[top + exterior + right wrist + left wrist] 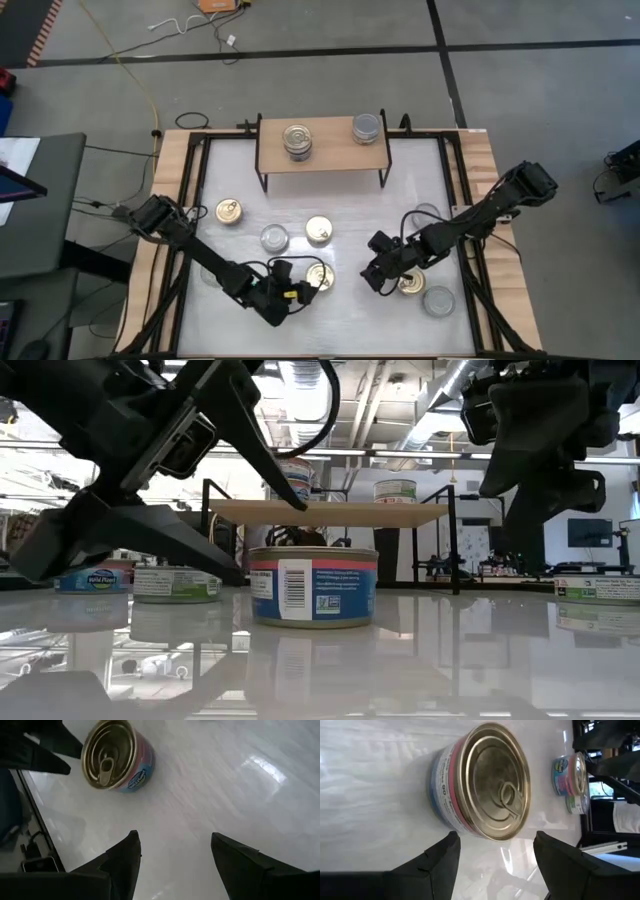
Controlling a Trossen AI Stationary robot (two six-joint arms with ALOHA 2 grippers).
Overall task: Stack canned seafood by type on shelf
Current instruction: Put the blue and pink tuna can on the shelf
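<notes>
Left gripper (303, 291) at a gold-lid can (320, 277)

I see its jaws parted, empty, just short of the can; right gripper (374, 277) hangs open over bare table (350, 320).

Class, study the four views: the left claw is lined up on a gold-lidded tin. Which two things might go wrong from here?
1. The left claw is open with the gold-lidded tin ahead of its fingers, not between them; closing now would likely miss or nudge it.
2. The right claw hovers nearby over the table; both arms could crowd each other.

Gold-lid can (485, 782), pink/blue label
</notes>
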